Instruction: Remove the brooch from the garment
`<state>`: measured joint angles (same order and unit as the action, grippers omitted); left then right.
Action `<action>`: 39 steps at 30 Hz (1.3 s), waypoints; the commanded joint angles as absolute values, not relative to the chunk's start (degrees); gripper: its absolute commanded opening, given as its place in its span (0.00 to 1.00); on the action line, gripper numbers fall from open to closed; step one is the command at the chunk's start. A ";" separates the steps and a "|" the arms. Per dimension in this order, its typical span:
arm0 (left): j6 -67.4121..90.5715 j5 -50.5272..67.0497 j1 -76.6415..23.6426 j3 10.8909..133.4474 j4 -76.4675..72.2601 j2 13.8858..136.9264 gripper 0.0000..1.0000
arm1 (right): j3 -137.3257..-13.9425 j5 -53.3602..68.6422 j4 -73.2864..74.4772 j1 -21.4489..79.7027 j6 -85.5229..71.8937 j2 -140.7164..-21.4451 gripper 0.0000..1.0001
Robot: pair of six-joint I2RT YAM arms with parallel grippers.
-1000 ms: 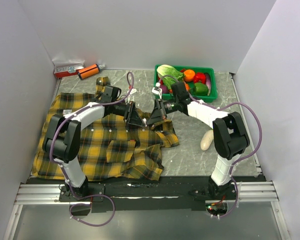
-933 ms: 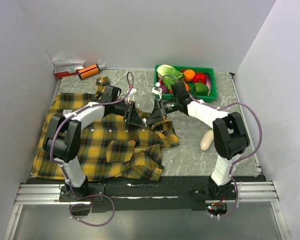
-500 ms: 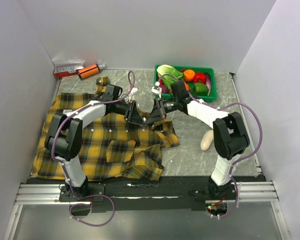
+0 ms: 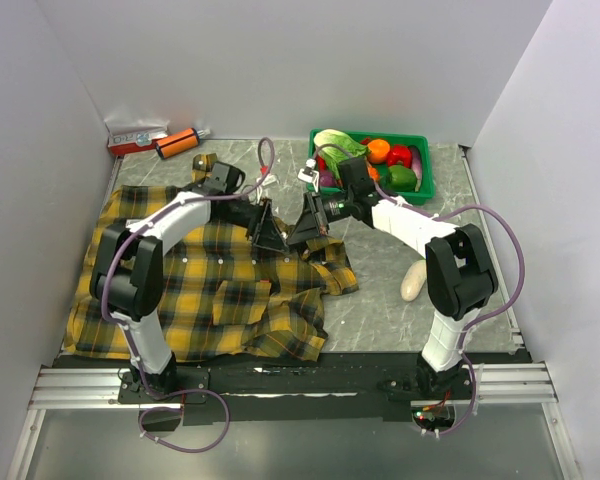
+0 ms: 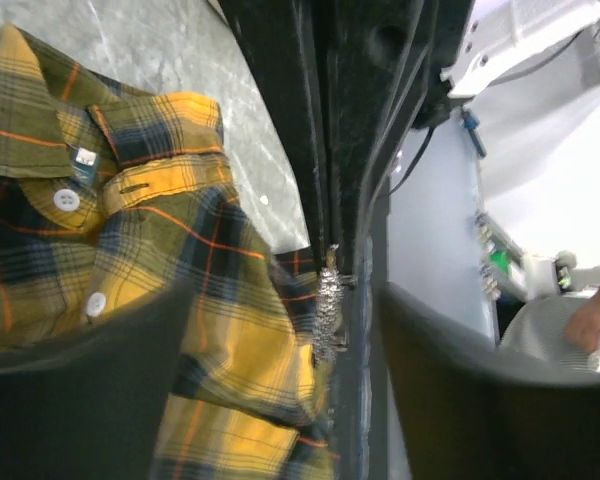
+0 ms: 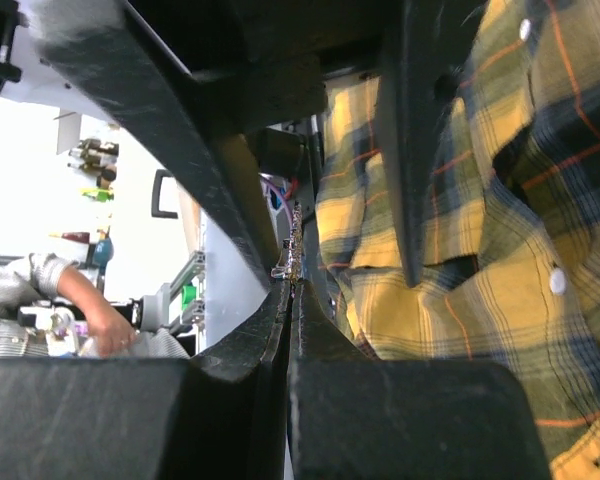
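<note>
Two-arm removal of a brooch, seen from above and from both wrists. The right gripper [image 6: 288, 300] has its fingers pressed together, and the small silvery, sparkling flower-like brooch [image 6: 294, 245] sits edge-on at their very tips, apparently pinched there. In the left wrist view the brooch [image 5: 328, 300] lies just beside a fold of the large yellow-and-black plaid shirt with thin red lines [image 4: 210, 290], near its collar [image 5: 150, 140]. Whether the pin is free of the cloth cannot be told. The left gripper [image 4: 270, 238] stands with its jaws well apart, holding nothing, directly facing the right one.

Likely hazards:
- If the pin is caught, a pull would probably drag the fabric up with it, since nothing pins the shirt down.
- The hold is on a thin edge at the fingertips, so the ornament could slip out and drop into the folds.
- The two grippers are very near each other, so a careless withdrawal could knock them together.

Surroundings: a green plastic tray [image 4: 427, 170] of vegetables lies just behind the right arm. A pale oblong object [image 4: 413, 281] rests on the grey marbled tabletop [image 4: 380, 300]. An orange cylinder [image 4: 177, 142] and a red-and-white box [image 4: 137, 137] sit at the far left. None of these blocks the brooch.
</note>
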<state>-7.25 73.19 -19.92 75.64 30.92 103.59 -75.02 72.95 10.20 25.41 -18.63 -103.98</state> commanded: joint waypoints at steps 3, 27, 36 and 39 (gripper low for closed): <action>-30.21 73.92 -13.11 89.89 58.50 102.39 0.96 | -79.28 74.97 9.84 25.66 -17.41 -103.71 0.00; 7.82 47.46 -0.35 106.86 29.00 105.20 0.96 | -93.17 55.22 53.42 13.28 25.19 -92.84 0.00; 7.47 45.97 -5.27 114.95 29.26 112.06 0.96 | -82.62 23.43 70.39 0.47 43.67 -79.56 0.00; 7.64 45.62 -6.41 116.45 29.27 114.16 0.96 | -79.99 17.42 71.28 -7.43 47.28 -75.51 0.00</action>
